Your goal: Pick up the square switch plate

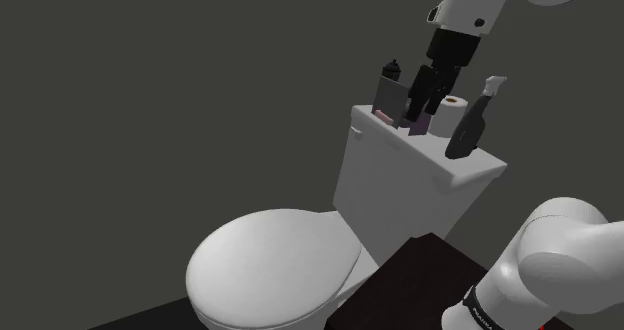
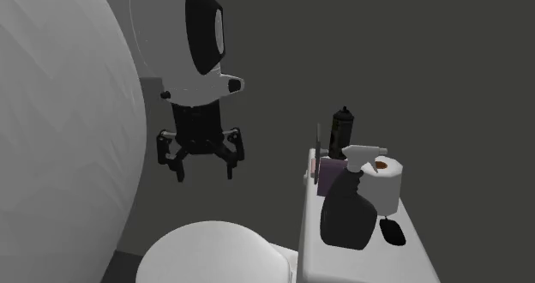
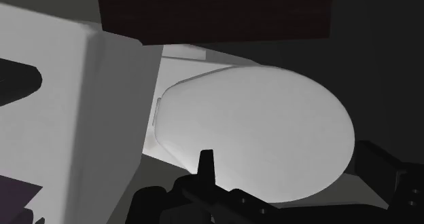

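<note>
Shoulder view: a white toilet with its oval lid [image 1: 270, 268] shut sits low in the middle, and its white box-shaped tank [image 1: 400, 188] is right of centre. At the left end of the tank top the flat grey square switch plate [image 1: 389, 98] stands on edge, with a black bottle [image 1: 393, 70] behind it. Further right are a white toilet-paper roll [image 1: 453, 113] and a dark spray bottle with a white trigger head [image 1: 472, 126]. The all-black gripper [image 1: 425, 100] hangs fingers-down from the white arm [image 1: 480, 3] at the upper right, overlapping the things on the tank top. The dark reddish-brown stand [image 1: 420, 278] lies at the bottom right.

Second exterior view: the gripper [image 2: 204, 163] hangs left of centre, its two fingers spread with nothing between them. It is above the lid [image 2: 214, 251] and well apart from the tank [image 2: 369, 266] at the lower right. The switch plate [image 2: 317, 148] shows edge-on as a thin upright grey strip, just beside a purple item [image 2: 328, 177]. The black bottle [image 2: 343, 127] stands behind, and the spray bottle [image 2: 347, 208] and roll [image 2: 386, 183] are nearer. A small flat black oval object [image 2: 392, 231] lies on the tank top.

Wrist view: the gripper [image 3: 289, 172] looks over the lid [image 3: 272, 114], its fingers [image 3: 206, 165] wide apart. The tank [image 3: 81, 121] is to one side and the stand [image 3: 210, 12] lies beyond.
</note>
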Controlling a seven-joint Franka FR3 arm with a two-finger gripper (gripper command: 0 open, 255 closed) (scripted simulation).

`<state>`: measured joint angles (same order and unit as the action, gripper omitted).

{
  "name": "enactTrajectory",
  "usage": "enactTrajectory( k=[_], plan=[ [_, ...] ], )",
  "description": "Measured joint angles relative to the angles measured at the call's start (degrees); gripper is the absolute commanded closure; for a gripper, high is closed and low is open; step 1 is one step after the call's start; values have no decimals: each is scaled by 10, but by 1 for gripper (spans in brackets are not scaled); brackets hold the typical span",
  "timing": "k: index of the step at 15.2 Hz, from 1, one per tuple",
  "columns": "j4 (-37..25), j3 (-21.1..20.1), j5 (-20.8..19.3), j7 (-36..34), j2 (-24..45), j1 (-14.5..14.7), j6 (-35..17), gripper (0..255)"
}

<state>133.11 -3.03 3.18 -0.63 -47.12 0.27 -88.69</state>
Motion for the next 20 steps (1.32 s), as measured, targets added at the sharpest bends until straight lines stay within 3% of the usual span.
enactTrajectory(
  k=[9, 20],
  plan=[
    [-85, 40, -37, 23, 128, -33, -33, 0],
    [-277, 100, -66, 56, 340, -74, -40, 0]
  ],
)
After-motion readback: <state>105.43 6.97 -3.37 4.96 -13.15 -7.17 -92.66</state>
